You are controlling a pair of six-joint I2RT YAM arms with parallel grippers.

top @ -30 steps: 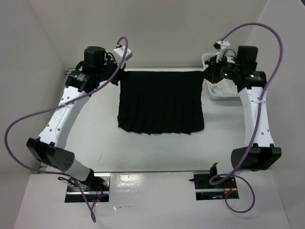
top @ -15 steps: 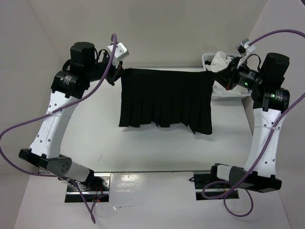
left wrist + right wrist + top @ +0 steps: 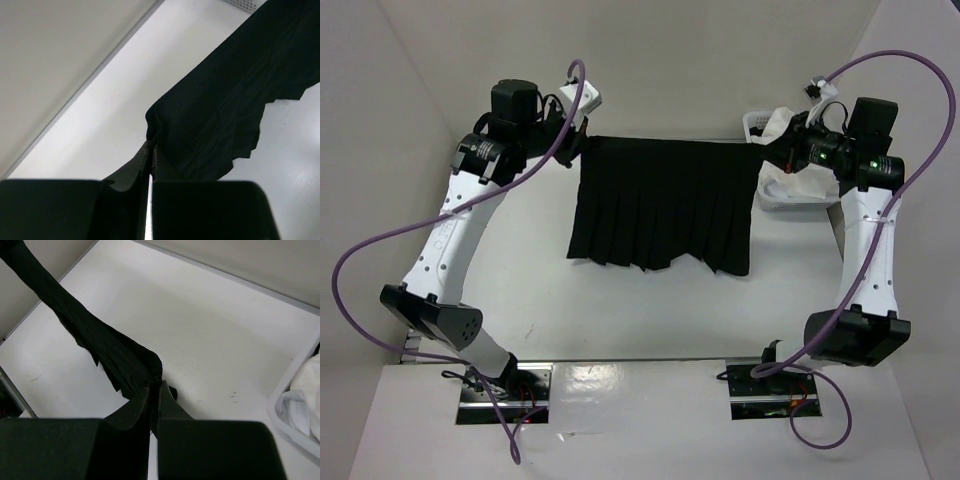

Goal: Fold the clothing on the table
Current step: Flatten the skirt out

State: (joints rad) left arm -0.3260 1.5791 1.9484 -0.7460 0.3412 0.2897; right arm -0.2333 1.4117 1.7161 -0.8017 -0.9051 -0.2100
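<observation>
I'm looking at a plain white flat surface (image 3: 650, 310) boxed in by pale panels. Over its far half hangs the black pleated soft-fabric skirt (image 3: 660, 205), stretched between my two hands. The left hand (image 3: 578, 143) is clamped on its far left corner and the right hand (image 3: 767, 152) on its far right corner. A small white plastic basket (image 3: 788, 206) holding white cloth (image 3: 778, 122) sits just beside the right hand.

I can read no text, label, brand or number here, neither on the black pleated fabric skirt (image 3: 660, 205), nor on the large white flat table (image 3: 540, 290), nor on the small white plastic basket (image 3: 780, 200).
</observation>
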